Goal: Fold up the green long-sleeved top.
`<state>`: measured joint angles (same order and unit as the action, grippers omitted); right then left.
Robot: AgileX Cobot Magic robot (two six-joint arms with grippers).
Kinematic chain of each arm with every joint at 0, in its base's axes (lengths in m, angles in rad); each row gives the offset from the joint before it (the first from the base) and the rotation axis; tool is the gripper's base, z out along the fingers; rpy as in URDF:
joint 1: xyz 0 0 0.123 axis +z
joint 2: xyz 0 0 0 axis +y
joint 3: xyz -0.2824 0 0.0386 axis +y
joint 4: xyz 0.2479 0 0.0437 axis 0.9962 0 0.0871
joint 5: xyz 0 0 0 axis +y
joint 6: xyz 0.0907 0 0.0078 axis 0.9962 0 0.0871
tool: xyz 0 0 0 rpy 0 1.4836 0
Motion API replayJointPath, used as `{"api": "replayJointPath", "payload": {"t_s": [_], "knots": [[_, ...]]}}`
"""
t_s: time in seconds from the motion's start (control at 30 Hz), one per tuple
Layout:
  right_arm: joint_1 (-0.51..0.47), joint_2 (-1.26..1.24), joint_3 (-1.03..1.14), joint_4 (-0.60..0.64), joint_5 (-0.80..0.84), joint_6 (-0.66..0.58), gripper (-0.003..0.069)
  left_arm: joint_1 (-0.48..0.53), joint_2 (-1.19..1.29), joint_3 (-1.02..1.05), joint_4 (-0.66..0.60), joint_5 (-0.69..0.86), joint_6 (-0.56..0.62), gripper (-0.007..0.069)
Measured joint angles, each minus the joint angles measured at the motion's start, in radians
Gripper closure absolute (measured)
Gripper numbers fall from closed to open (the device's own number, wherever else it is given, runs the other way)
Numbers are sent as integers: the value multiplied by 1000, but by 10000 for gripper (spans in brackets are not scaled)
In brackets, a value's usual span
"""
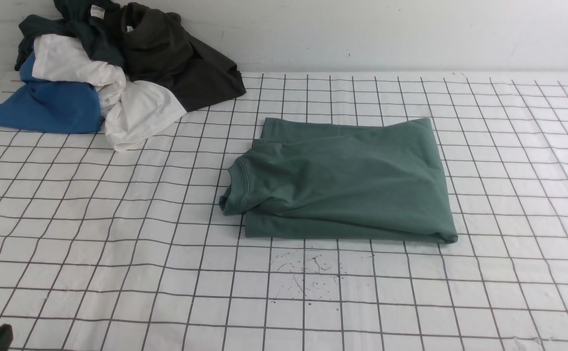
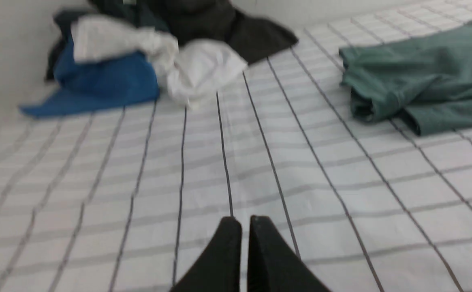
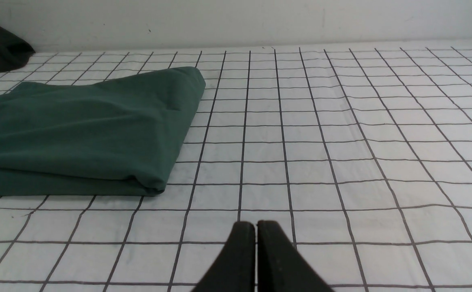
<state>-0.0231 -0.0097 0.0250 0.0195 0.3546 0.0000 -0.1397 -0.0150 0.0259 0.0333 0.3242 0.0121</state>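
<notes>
Folding looks essentially finished. The green long-sleeved top (image 1: 347,180) lies as a compact, layered rectangle near the middle of the desk (image 1: 118,243), on its grid-patterned white cover, with the ribbed neck at its left edge and no sleeves trailing out. The left end effector (image 2: 244,222) and right end effector (image 3: 256,225) are both closed, empty, and well apart from the top on the near side. A pile of other clothes (image 1: 108,68) sits at the far left. Little seems left beyond minor tidying.
</notes>
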Motion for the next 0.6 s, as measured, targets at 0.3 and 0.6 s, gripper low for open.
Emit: {"api": "replayJointPath", "payload": {"t_s": [0.3, 0.6], "knots": [[0, 0, -1, 4, 3, 0, 656, 1, 0, -3, 1, 44, -100, 611], [0, 0, -1, 4, 4, 0, 656, 1, 0, -3, 0, 37, -76, 611]]}}
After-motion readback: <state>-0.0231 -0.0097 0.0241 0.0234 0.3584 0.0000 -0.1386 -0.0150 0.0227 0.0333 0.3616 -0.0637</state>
